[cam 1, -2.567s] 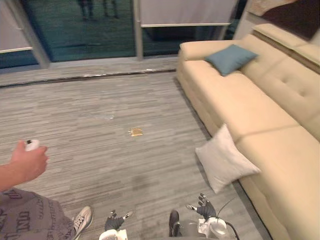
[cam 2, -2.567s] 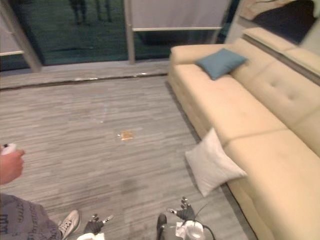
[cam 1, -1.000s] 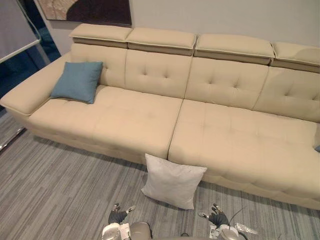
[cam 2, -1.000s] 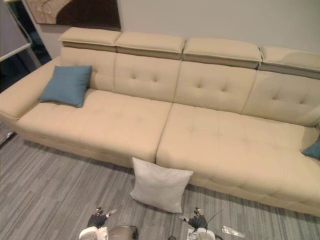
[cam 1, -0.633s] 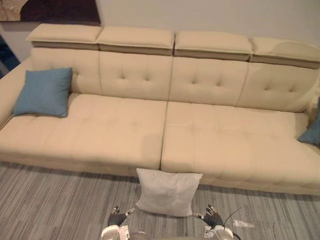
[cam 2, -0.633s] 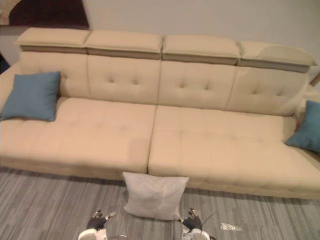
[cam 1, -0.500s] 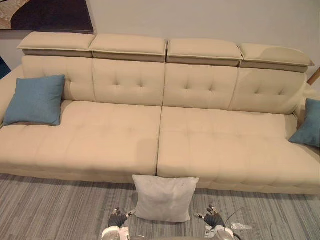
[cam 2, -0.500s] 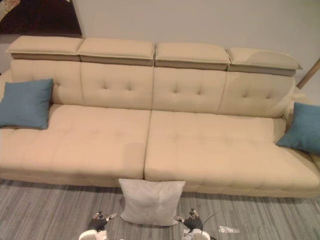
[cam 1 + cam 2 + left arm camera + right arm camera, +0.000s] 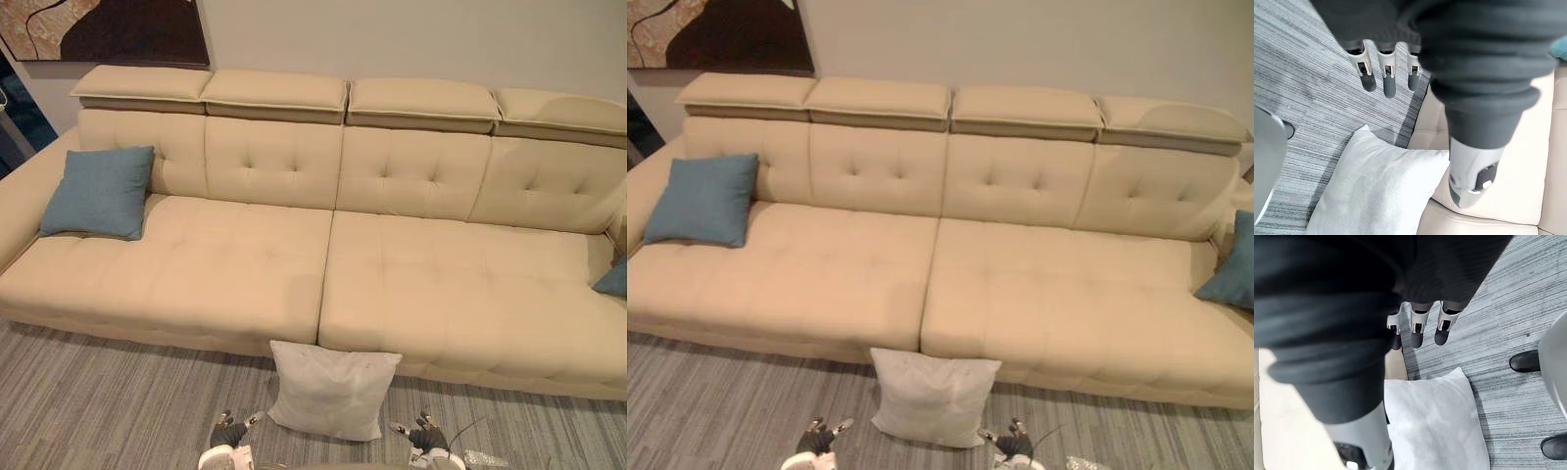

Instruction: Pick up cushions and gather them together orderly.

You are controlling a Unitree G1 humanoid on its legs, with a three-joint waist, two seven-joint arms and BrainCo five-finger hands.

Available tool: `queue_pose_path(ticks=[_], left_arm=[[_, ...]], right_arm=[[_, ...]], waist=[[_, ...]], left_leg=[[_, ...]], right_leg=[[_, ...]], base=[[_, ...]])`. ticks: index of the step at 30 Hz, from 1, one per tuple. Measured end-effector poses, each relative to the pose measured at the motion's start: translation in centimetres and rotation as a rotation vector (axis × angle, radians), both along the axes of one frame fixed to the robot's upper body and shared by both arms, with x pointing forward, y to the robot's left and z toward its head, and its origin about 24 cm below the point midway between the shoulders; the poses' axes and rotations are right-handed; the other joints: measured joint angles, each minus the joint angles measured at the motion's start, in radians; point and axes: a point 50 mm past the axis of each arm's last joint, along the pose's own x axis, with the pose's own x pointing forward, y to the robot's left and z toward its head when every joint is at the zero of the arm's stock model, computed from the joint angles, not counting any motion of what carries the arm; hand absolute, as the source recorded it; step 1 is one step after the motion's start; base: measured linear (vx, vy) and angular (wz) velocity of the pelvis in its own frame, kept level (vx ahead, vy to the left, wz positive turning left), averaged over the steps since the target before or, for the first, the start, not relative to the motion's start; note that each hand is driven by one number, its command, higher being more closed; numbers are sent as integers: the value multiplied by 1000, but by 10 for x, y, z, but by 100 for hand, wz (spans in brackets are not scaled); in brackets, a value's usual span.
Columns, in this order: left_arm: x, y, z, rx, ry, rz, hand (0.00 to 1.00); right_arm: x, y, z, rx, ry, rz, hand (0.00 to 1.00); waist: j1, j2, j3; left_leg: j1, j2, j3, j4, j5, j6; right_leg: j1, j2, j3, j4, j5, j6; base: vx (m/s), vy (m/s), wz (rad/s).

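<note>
A white cushion [image 9: 333,389] stands on the grey carpet, leaning against the front of the long beige sofa [image 9: 235,274] near its middle seam. One blue cushion [image 9: 98,193] rests against the sofa's left arm and backrest. Another blue cushion [image 9: 1229,262] sits at the sofa's far right end. My left hand [image 9: 230,431] and right hand [image 9: 426,436] hang low at the bottom of the eye views, either side of the white cushion and short of it. In the wrist views, both hands' fingers [image 9: 1383,73] [image 9: 1418,328] are straight and hold nothing above the white cushion [image 9: 1376,191].
A dark framed picture [image 9: 108,29] hangs on the wall above the sofa's left end. A small clear wrapper [image 9: 485,457] lies on the carpet [image 9: 98,411] by my right hand. Open floor stretches left of the white cushion.
The camera has swung from the floor, window and a person round to face the sofa, then drifted slightly left. The cushions have not moved; both hands stay low and open.
</note>
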Motion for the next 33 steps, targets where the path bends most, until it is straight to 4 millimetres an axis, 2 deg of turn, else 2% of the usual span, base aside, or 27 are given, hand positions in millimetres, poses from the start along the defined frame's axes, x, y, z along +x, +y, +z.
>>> queue_pose_path(ticks=[3, 8, 9, 10, 23, 24, 26, 28, 29, 31, 33], left_arm=[[-1, 2, 0, 6, 7, -4, 0], [-2, 5, -1, 15, 15, -11, 0], [-3, 6, -1, 17, 16, -12, 0], [-6, 10, 0, 33, 25, -38, 0], [-6, 10, 0, 34, 24, -34, 0], [-6, 11, 0, 34, 22, -23, 0], [-4, 15, 1, 36, 8, 8, 0], [4, 16, 5, 36, -33, 44, 0], [6, 16, 6, 35, -39, 45, 0], [9, 13, 6, 31, -51, 46, 0], [12, 10, 7, 24, -61, 43, 0]], right_arm=[[-4, -4, -1, -7, 14, -5, 0], [-15, -10, -3, -20, 52, -25, 0], [-15, -11, -3, -23, 52, -23, 0], [-32, -27, -3, -63, 88, -55, 0], [-28, -27, -3, -83, 94, -37, 0], [-26, -27, -2, -88, 93, -26, 0], [-20, -26, -1, -95, 82, -17, 0], [-7, -26, 2, -104, 47, -14, 0], [-2, -23, 4, -103, 28, -12, 0], [5, -15, 6, -92, -7, -7, 0], [10, -12, 7, -100, -15, 30, 0]], waist=[[-6, -3, -2], [-21, -15, 6], [-29, -14, 9], [-57, -10, 10], [-57, -9, 12], [-57, -8, 17], [-57, -10, 30], [-49, -2, 63], [-48, 2, 67], [-39, 7, 72], [-35, 11, 72]], left_leg=[[1, -10, -24, -24, 10, 8], [27, -31, -47, -101, 68, 14], [37, -33, -48, -121, 81, 14], [46, -40, -113, -155, 103, 12], [-6, -36, -106, -157, 103, 11], [-11, -32, -98, -155, 101, 8], [-61, -19, -76, -74, 58, -5], [-141, 16, -40, 110, -19, -24], [-168, 30, -25, 164, -34, -33], [-197, 50, -1, 219, -39, -37], [-196, 57, 5, 203, -40, -38]], right_leg=[[2, -5, -4, -16, 0, -1], [-3, -20, -7, -13, -3, -12], [-3, -22, -7, -12, -3, -12], [-15, -20, -2, -13, 5, -13], [-58, -17, -6, -33, 13, -13], [-61, -14, -4, -32, 15, -14], [-76, -8, -1, -21, 15, -16], [-93, 8, 9, 2, 5, -29], [-97, 16, 16, 10, 2, -33], [-108, 26, 26, 24, -3, -37], [-111, 34, 24, 21, -3, -37]], base=[[-139, -42, 6], [-168, -26, 10], [-71, -5, 5], [-71, -5, 2], [4, -2, 0], [51, -14, -13], [50, -18, -16], [-15, -23, -32], [-34, -42, -31], [4, -68, -16], [1, -57, 5]])
